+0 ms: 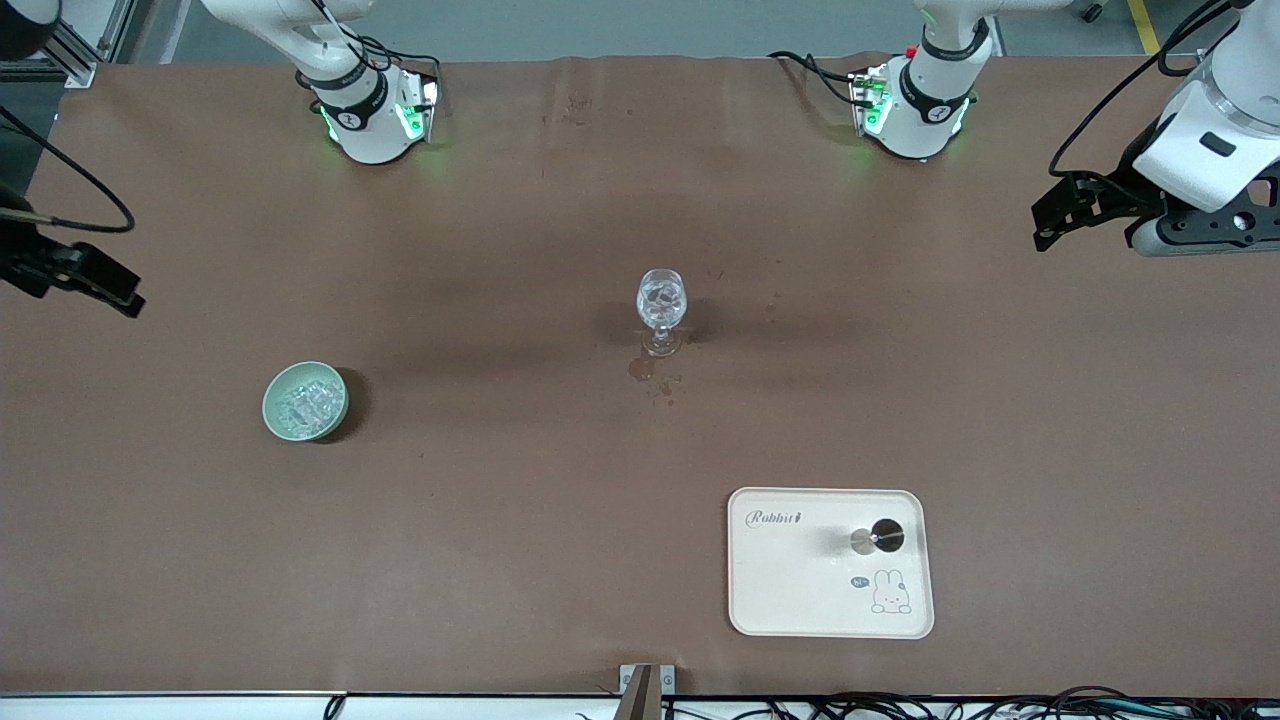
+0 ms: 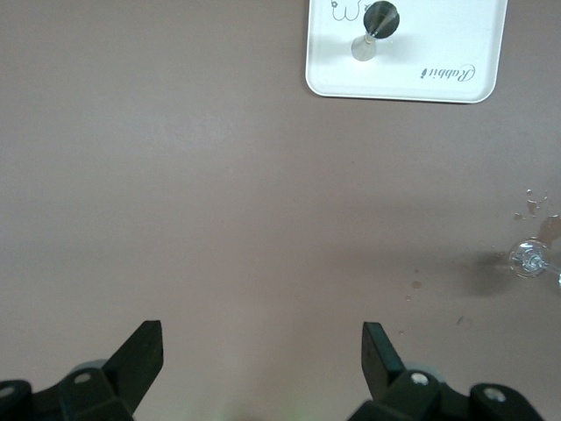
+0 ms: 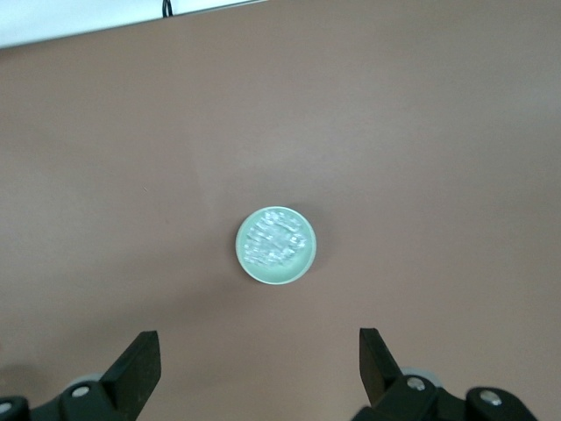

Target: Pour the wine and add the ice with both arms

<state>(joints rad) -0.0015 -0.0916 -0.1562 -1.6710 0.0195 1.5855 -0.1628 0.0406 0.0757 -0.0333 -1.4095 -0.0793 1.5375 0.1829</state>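
With both arms high and fingers apart, the right gripper (image 3: 254, 368) hangs over bare counter (image 1: 500, 560) near the bowl (image 1: 340, 418) of ice (image 1: 304, 400), so it is nearer than the left gripper (image 2: 263, 360), which is toward the tray (image 1: 790, 600).

The cream tray (image 1: 790, 590) at the left arm's end of the table carries the word "Rabbit" (image 1: 773, 518) in dark script near one corner, with a small mark after it too fine to read. A rabbit drawing (image 1: 889, 591) sits at another corner beside a tiny dark speech bubble (image 1: 859, 581) whose lettering cannot be read.
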